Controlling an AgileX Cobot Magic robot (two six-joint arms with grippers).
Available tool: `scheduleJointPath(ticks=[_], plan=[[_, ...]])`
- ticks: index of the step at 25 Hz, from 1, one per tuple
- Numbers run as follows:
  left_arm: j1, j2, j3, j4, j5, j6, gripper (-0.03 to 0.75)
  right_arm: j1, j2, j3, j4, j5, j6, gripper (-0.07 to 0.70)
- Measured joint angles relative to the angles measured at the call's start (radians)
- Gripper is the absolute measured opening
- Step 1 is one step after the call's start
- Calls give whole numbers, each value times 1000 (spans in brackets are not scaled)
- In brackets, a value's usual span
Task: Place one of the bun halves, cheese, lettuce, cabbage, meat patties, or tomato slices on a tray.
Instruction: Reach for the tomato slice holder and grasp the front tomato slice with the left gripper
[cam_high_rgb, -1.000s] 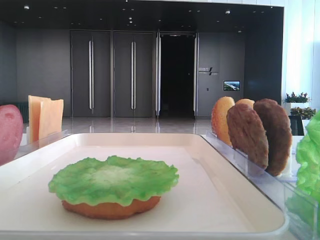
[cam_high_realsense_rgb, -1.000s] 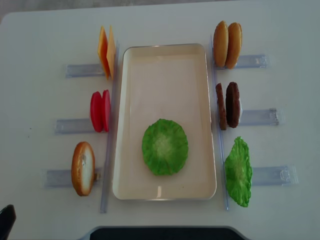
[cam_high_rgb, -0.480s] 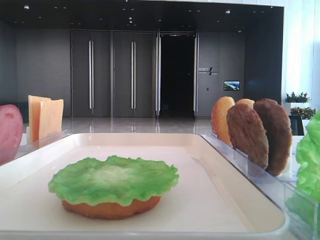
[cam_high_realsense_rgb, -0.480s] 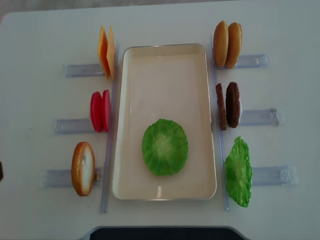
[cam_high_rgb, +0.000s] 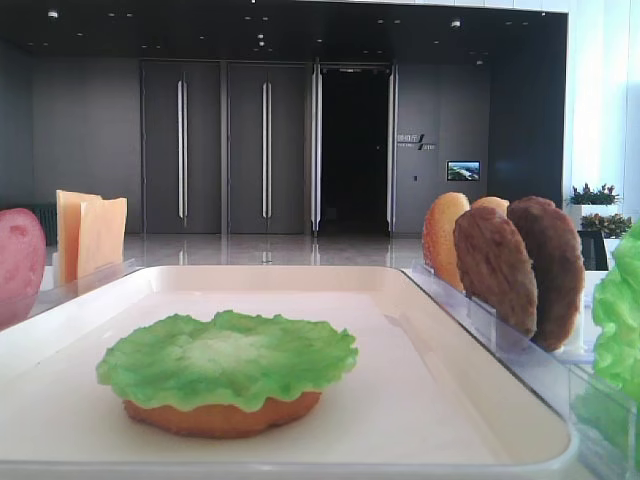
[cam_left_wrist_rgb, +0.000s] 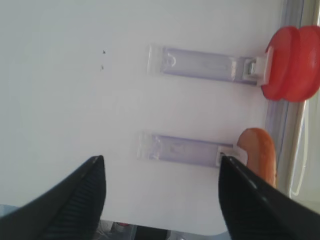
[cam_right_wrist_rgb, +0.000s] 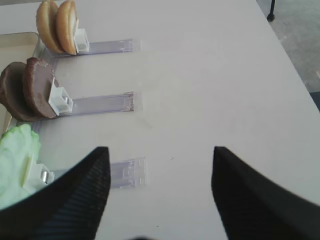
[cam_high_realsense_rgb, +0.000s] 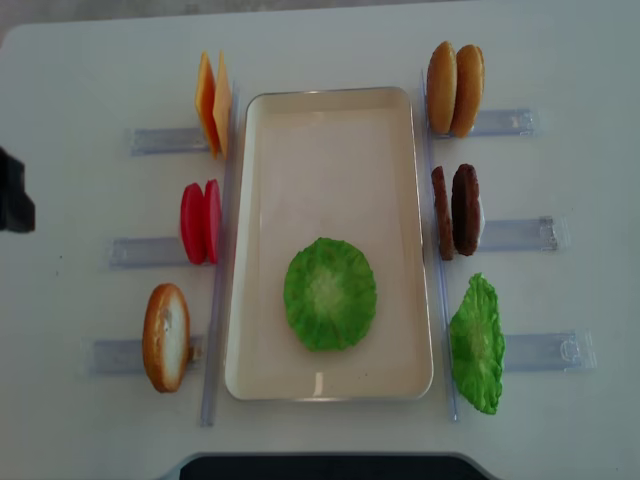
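no legible text, wall sign unreadable

Cream tray (cam_high_realsense_rgb: 330, 110) lying lengthwise mid-table. Ruffled green lettuce (cam_high_realsense_rgb: 330, 293) lying flat on orange bun half (cam_high_rgb: 225, 417) in tray's near part. Cheese (cam_high_realsense_rgb: 212, 103), tomato slices (cam_high_realsense_rgb: 201, 222), one bun half (cam_high_realsense_rgb: 166, 337) standing on edge left of tray. Two bun halves (cam_high_realsense_rgb: 455, 88), meat patties (cam_high_realsense_rgb: 456, 210), second lettuce leaf (cam_high_realsense_rgb: 477, 343) standing right.
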Motion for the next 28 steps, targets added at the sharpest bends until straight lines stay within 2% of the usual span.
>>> scheduleJointPath(ticks=[7, 11, 23, 26, 28], plan=[[0, 220, -200, 0, -5, -28, 534, 0, 0, 0, 0, 0, 0, 424], [0, 296, -263, 0, -7, -35, 534, 0, 0, 0, 0, -1, 0, 424], [0, 352, -274, 3, -8, -52, 534, 0, 0, 0, 0, -3, 0, 424], [-36, 352, -274, 20, -8, -54, 534, 0, 0, 0, 0, -3, 0, 424], [-92, 352, -274, 36, -8, -62, 534, 0, 0, 0, 0, -3, 0, 424]])
